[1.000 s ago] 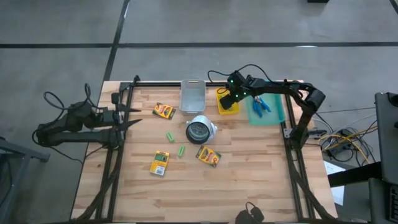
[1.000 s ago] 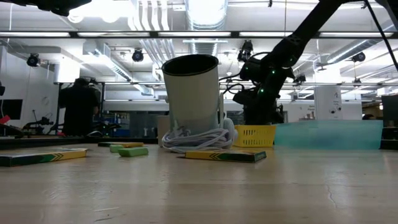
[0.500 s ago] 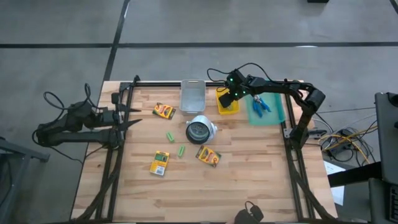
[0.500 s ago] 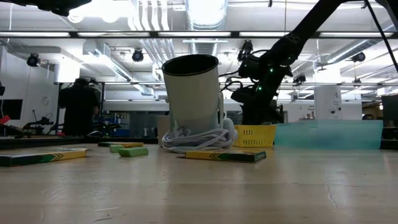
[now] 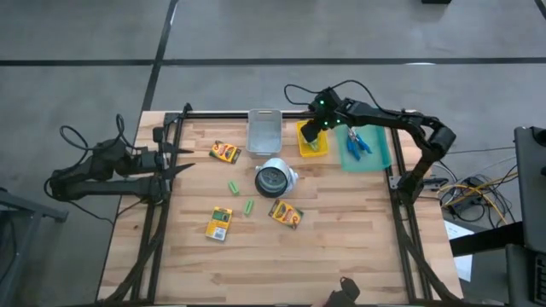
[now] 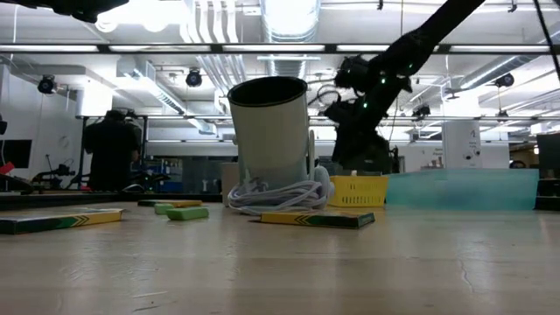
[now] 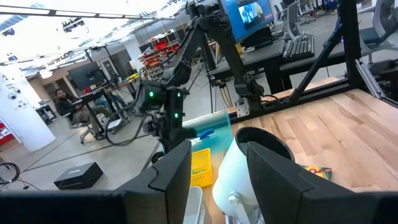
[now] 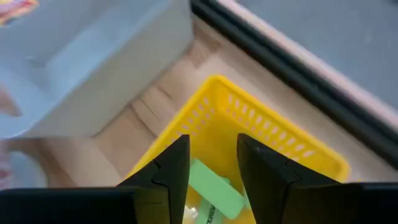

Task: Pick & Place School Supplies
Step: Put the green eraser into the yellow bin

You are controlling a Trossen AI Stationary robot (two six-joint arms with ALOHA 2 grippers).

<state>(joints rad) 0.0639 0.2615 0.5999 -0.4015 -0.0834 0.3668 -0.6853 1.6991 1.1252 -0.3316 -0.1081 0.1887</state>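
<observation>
My right gripper (image 8: 212,163) hangs open just above a yellow basket (image 5: 312,141) at the table's far side, fingers slanting down. A light-green stick (image 8: 214,188) lies in the basket below them, untouched. Three yellow-and-green crayon boxes (image 5: 225,152) (image 5: 219,223) (image 5: 286,213) and two green sticks (image 5: 233,186) (image 5: 249,206) lie flat on the wood. Blue-handled scissors (image 5: 357,141) lie on a teal tray (image 5: 367,152). My left gripper (image 5: 179,162) waits open at the table's left edge, pointing level.
A clear plastic bin (image 5: 264,130) stands left of the basket. A white cup with a coiled cable at its foot (image 5: 275,177) stands mid-table. A black frame (image 5: 401,183) runs around the table. A person (image 6: 112,149) shows in the room behind.
My right gripper has risen from inside the yellow basket to just above its rim, staying over it. The left arm has kept still.
</observation>
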